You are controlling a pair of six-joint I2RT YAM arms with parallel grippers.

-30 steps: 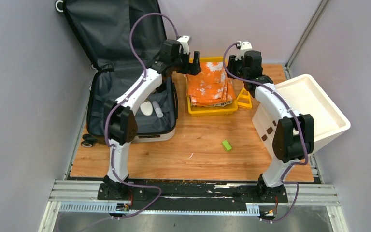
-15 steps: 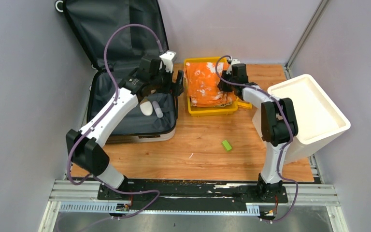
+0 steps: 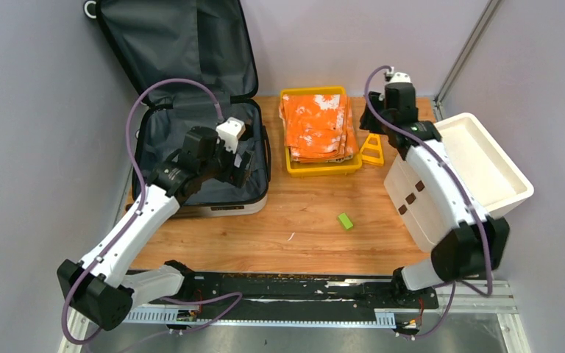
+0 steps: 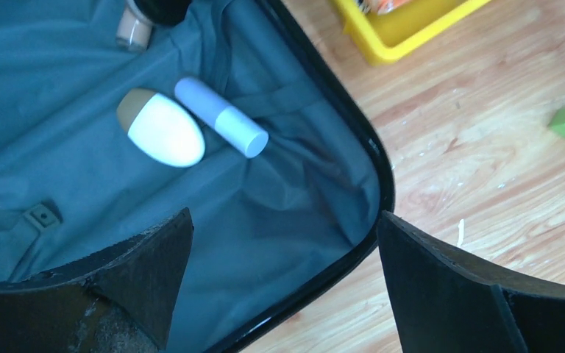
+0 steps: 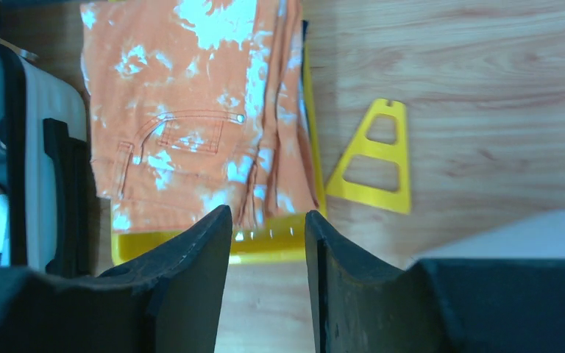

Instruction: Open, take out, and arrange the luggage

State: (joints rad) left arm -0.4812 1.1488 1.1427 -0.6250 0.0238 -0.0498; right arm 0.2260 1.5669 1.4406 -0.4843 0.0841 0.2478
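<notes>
The luggage point(image 3: 169, 44) lies open at the left, its lid leaning on the back wall and its base flat with dark grey lining point(image 4: 81, 198). A white egg-shaped item point(image 4: 160, 131) and a pale tube point(image 4: 221, 116) lie inside. My left gripper point(image 3: 241, 168) hovers over the base's near right corner, open wide and empty point(image 4: 285, 250). My right gripper point(image 3: 374, 118) is raised at the back right, open and empty point(image 5: 267, 228), above the tray's right edge. The luggage's white side point(image 5: 40, 162) shows at the left of the right wrist view.
A yellow tray point(image 3: 324, 169) holds folded orange-and-white clothes point(image 3: 316, 125), also in the right wrist view point(image 5: 191, 110). A yellow triangular stand point(image 3: 372, 149) sits beside it. A green block point(image 3: 346, 220) lies on the wood. A white foam box point(image 3: 478, 162) stands at the right.
My left arm has swung back from the tray to over the luggage base. My right arm has lifted and moved right, away from the clothes, which now lie flat in the tray.
</notes>
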